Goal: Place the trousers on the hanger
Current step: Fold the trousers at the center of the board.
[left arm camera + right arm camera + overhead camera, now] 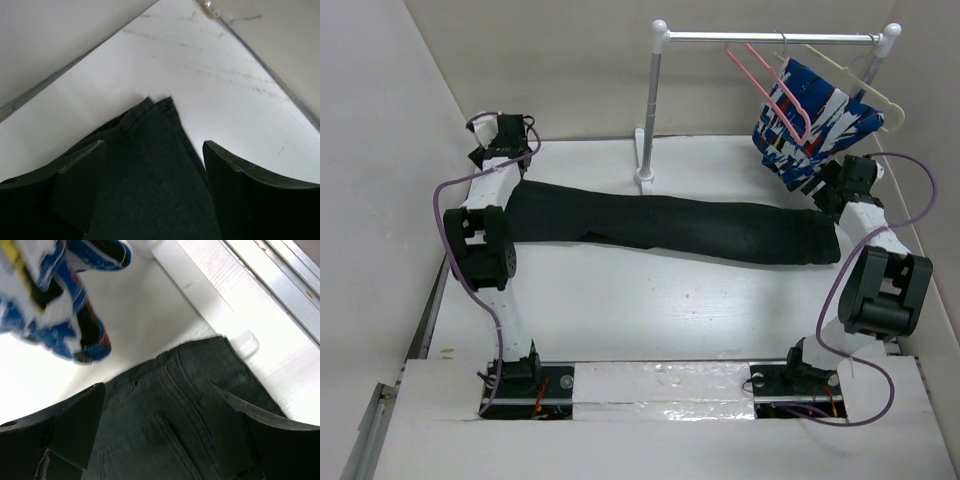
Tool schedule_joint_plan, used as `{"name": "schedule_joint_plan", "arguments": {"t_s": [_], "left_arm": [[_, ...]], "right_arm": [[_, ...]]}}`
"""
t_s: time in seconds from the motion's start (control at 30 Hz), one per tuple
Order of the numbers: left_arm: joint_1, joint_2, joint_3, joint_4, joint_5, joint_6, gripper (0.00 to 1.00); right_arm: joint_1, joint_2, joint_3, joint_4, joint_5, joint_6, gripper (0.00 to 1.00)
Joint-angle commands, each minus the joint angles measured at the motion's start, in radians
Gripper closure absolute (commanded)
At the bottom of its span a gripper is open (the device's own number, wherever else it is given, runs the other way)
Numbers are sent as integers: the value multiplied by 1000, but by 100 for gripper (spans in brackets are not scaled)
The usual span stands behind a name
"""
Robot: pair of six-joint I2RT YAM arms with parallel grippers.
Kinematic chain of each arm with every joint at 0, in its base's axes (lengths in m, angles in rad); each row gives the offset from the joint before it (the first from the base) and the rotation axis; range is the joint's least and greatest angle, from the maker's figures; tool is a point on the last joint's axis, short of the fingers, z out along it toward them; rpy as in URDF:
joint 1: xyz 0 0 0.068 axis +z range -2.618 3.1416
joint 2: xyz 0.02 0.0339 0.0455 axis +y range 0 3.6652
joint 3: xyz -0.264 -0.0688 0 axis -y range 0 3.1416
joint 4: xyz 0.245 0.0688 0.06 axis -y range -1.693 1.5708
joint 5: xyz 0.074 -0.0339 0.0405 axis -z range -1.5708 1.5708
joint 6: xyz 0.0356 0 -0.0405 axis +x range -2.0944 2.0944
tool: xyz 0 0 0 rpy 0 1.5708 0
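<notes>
The black trousers [670,225] lie flat across the table, leg ends at the left and waist at the right. The pink hanger [745,68] hangs empty on the rail at the back right. My left gripper [503,150] is open over the leg ends; in the left wrist view its fingers [80,170] stand either side of the cloth, with the hem [155,107] just ahead. My right gripper [835,195] is open over the waist; the right wrist view shows the waistband and back pocket [170,405] between its spread fingers [75,420].
A white rack with a metal rail [770,37] stands at the back; its left post [650,110] rises just behind the trousers. A cream hanger with a blue, white and red garment [810,120] hangs just above my right gripper, and shows in the right wrist view [45,300]. Walls close in on the left and at the back.
</notes>
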Motion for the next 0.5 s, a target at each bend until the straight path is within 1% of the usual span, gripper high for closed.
{"name": "schedule_joint_plan", "arguments": {"t_s": [0.0,0.03,0.07,0.1,0.13,0.17,0.2,0.23,0.27,0.3,0.33,0.37,0.4,0.43,0.47], "left_arm": [[1,-200,-156,3,0,-67,26],[1,-275,-207,0,43,-90,26],[1,-315,-313,3,60,-141,26],[1,-352,-368,29,83,-162,26],[1,-421,-423,35,139,-187,26],[13,-454,-530,47,167,-210,26],[31,-480,-576,76,195,-239,26],[42,-523,-621,79,245,-254,26],[53,-540,-691,87,258,-265,26],[53,-550,-715,99,261,-265,25],[53,-555,-733,93,257,-273,24],[53,-548,-753,86,260,-285,24],[64,-531,-764,81,286,-297,23],[64,-520,-764,83,295,-301,22],[64,-506,-770,83,301,-305,22]], "right_arm": [[-4,-167,-123,119,6,29,14],[-4,-204,-164,134,3,46,14],[-4,-280,-205,153,-10,55,11],[-4,-320,-245,183,-54,66,11],[-4,-362,-327,194,-66,70,11],[6,-405,-374,212,-68,75,11],[16,-490,-423,222,-77,76,11],[25,-530,-519,257,-82,78,13],[26,-569,-570,271,-98,80,33],[26,-641,-618,294,-109,83,55],[26,-675,-664,308,-109,83,94],[15,-707,-737,311,-114,80,100],[-14,-765,-794,283,-112,83,99],[-31,-788,-794,291,-126,84,92],[-51,-804,-845,298,-148,83,81]]}}
